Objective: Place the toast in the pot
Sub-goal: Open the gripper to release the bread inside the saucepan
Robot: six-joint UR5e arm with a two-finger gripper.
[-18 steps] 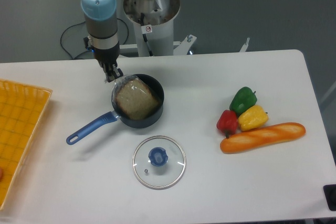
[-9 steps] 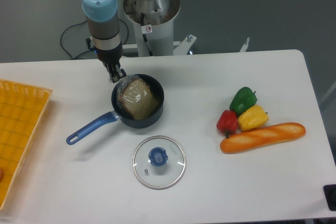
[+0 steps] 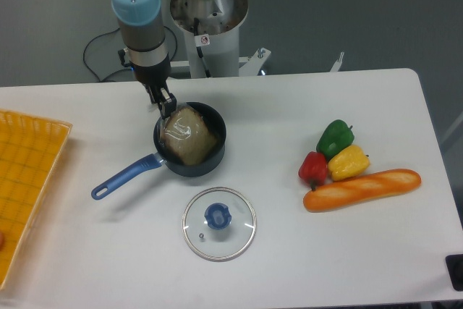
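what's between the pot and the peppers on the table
Nothing: in the fixed camera view, bare white table runs from the pot to the red pepper and green pepper.

I see a white worktop (image 3: 289, 251). On it the pot (image 3: 210, 163) stands left of centre, its blue handle pointing front-left. A glass lid (image 3: 219, 223) lies just in front. An orange tray (image 3: 29, 179) sits at the left edge. At right, three peppers (image 3: 334, 155) lie by a baguette (image 3: 362, 189).
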